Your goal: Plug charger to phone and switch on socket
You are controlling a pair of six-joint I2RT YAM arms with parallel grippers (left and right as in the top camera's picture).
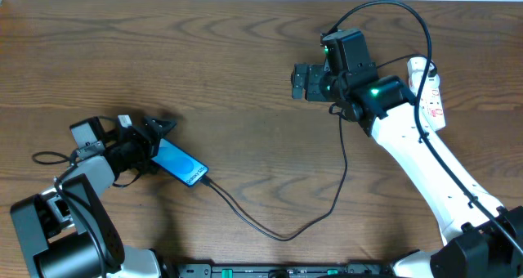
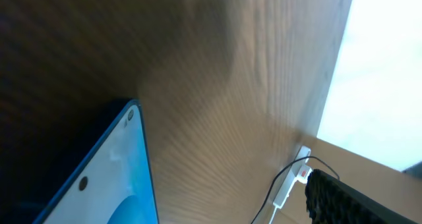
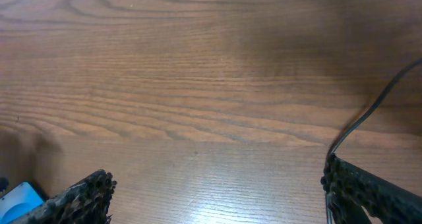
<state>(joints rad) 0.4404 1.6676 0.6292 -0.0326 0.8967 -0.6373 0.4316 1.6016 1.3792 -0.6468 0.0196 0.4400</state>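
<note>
two arms, two claws, one phone, one charger, one socket, all on a single brown wood tabletop (image 1: 204, 57). nearest, at the lower left, the left claw (image 1: 145, 129) sits with its fingers spread at the phone's upper-left end and not pinching it. the phone (image 1: 181, 165) lies flat and slanted just beside it, a small black-edged slab with a bright blue screen and a strip of dark text near its lower-right end. the charger (image 1: 278, 233), a thin black cable, meets that end, dips toward the near edge, then climbs up toward the right arm. farther back, the right claw (image 1: 298, 80) hangs over bare wood with its fingers spread wide and nothing between them, pointing left. farthest right lies the socket (image 1: 433, 98), a narrow white strip with red marks, partly covered by the white arm. only the left wrist view shows the small dark camera dot in the phone's screen and a lighter blue arc, with the socket small and far off near the tabletop edge. the right wrist view shows both dark textured fingertips (image 3: 79, 197) well apart and a thin black cable i cannot identify.
</note>
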